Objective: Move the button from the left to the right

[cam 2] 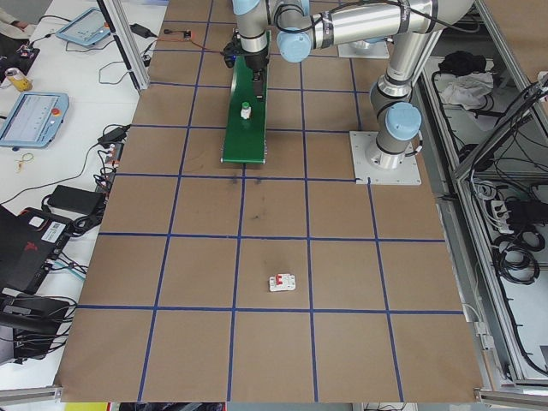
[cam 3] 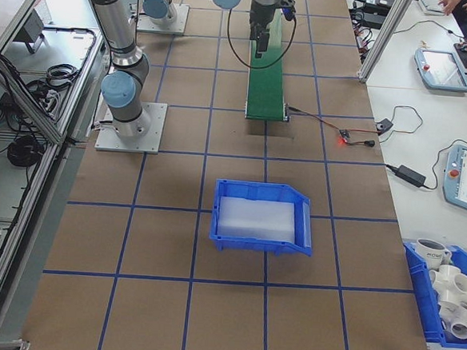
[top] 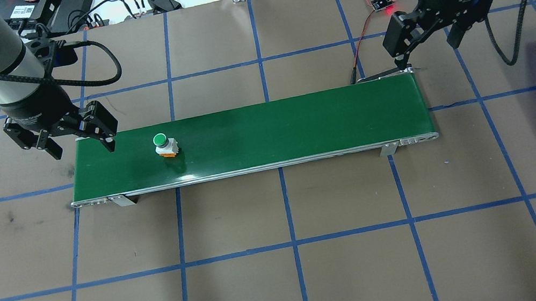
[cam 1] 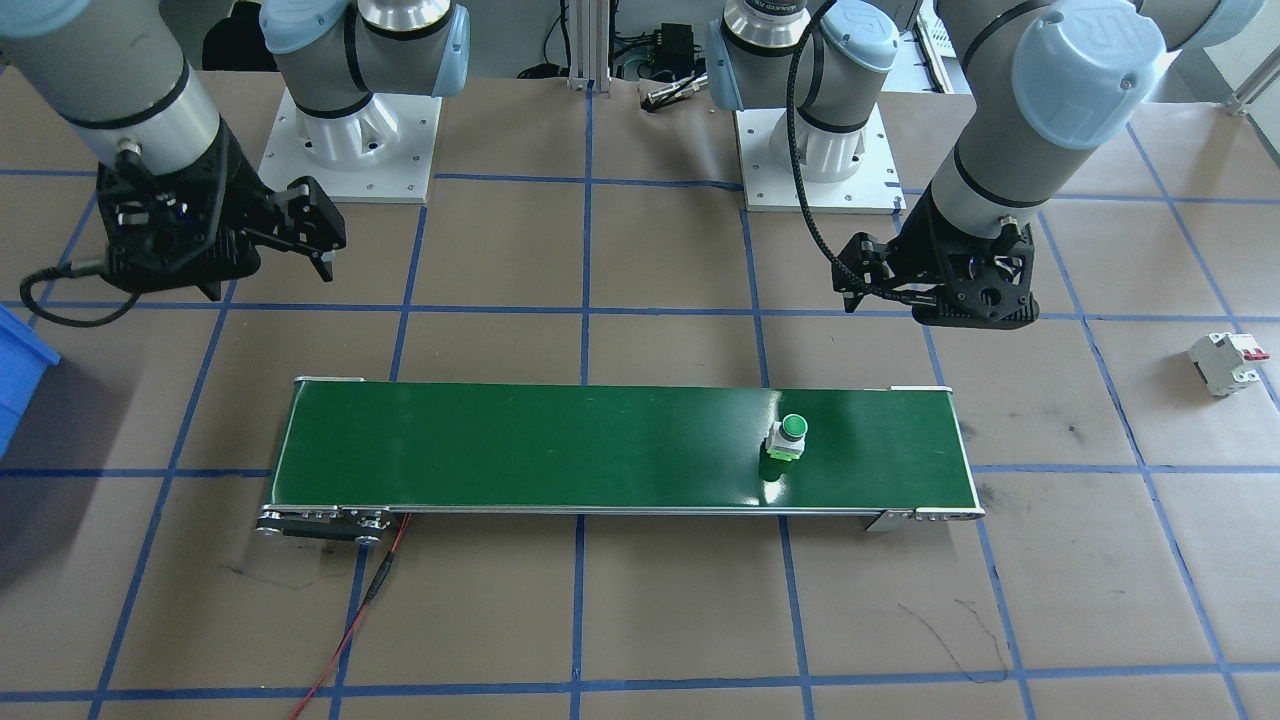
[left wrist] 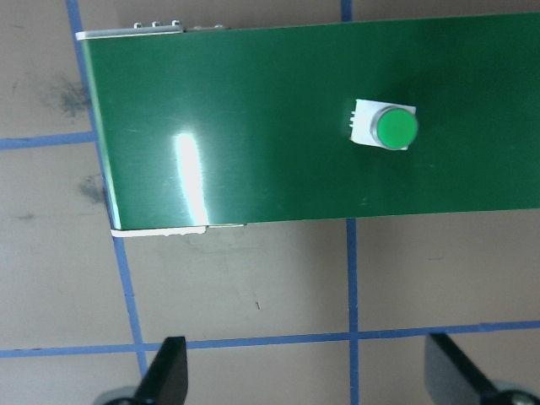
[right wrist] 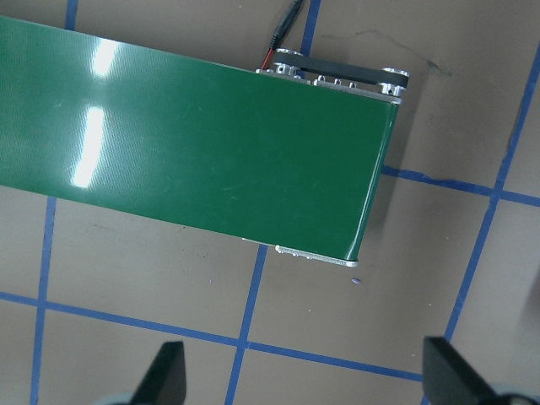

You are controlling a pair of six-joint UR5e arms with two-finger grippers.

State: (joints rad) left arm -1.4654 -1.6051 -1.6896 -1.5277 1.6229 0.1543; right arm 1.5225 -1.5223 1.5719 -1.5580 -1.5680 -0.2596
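Four fixed views — two wrist-mounted

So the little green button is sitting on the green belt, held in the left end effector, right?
Not held. The button stands free on the belt; the left end effector hangs open beside it, not touching, as the overhead exterior view shows.

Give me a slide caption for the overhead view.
Green-capped button upright on the conveyor belt's left end, both grippers open above the ends.
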